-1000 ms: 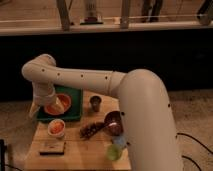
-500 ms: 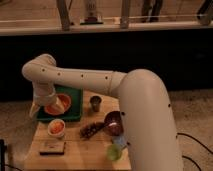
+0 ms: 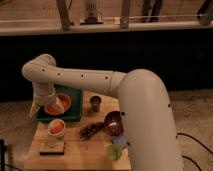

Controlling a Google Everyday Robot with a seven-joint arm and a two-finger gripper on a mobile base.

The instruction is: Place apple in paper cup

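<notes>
The paper cup [image 3: 56, 131] is a short white cup standing on the wooden table [image 3: 80, 155], just in front of a green tray [image 3: 74, 111]. The apple [image 3: 57, 126] is orange-red and sits inside the cup's mouth, filling most of it. My gripper [image 3: 41, 108] hangs from the white arm [image 3: 80, 80] over the left part of the green tray, next to a wide orange dish [image 3: 56, 105]. The gripper is behind and above the cup, apart from it.
A small dark metal cup [image 3: 95, 103] stands right of the tray. A dark reddish-brown bowl [image 3: 114, 122] and a dark bunch of small things [image 3: 90, 130] lie mid-table. A light-green round thing [image 3: 114, 151] and a flat brown block [image 3: 51, 146] sit near the front edge.
</notes>
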